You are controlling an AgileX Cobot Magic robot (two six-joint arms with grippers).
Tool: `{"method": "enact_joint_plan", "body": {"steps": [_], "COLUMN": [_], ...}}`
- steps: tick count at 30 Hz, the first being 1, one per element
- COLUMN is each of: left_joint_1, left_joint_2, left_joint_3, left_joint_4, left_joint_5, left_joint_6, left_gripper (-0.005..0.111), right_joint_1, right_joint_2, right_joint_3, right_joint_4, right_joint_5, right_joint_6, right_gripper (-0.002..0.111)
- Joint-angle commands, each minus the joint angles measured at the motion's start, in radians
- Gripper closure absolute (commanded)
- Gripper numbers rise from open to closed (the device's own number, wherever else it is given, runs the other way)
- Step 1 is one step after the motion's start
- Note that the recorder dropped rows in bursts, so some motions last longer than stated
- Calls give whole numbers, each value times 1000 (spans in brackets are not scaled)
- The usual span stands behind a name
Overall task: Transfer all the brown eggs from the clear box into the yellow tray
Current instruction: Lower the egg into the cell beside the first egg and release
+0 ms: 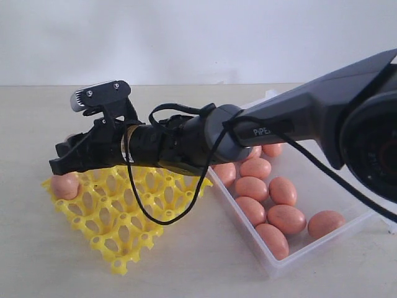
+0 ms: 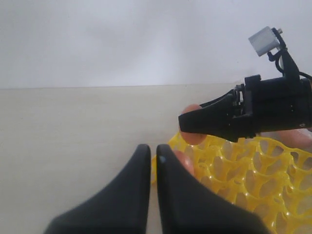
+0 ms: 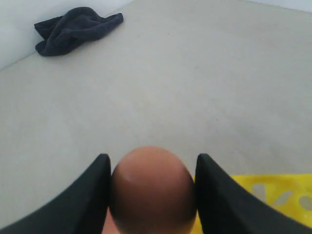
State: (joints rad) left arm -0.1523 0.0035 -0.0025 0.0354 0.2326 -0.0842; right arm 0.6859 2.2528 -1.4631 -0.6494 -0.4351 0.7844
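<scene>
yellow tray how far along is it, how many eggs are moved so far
Done: one brown egg sits in a corner cup of the yellow tray; the other cups in view look empty. In hand: the right gripper is closed on a second egg above that corner. Left: about ten eggs show in the clear box, perhaps more behind the arm. Early days.
</scene>
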Motion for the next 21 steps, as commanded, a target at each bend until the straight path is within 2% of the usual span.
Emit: {"method": "enact_joint_plan", "body": {"steps": [1,16,19,21], "left_joint_1": [2,2,2,2], "left_joint_2": [-3,-3,-3,-3], "left_joint_3": [3,3,3,3], "left_joint_4": [-1,-1,-1,-1], "left_joint_5": [-7,-7,-7,-7], "left_joint_6": [-2,-2,-2,-2], "left_gripper": [103,103,103,103], "right_joint_1": [-3,-5,-5,-5], "right_joint_2": [17,50,50,50], "right_joint_3": [-7,-7,-7,-7], "right_joint_4": [14,24,24,24], "right_joint_5": [45,54,61,61], "right_joint_6": [-37,-35,-35,-35], "right_gripper": [109,107,98,87]}}
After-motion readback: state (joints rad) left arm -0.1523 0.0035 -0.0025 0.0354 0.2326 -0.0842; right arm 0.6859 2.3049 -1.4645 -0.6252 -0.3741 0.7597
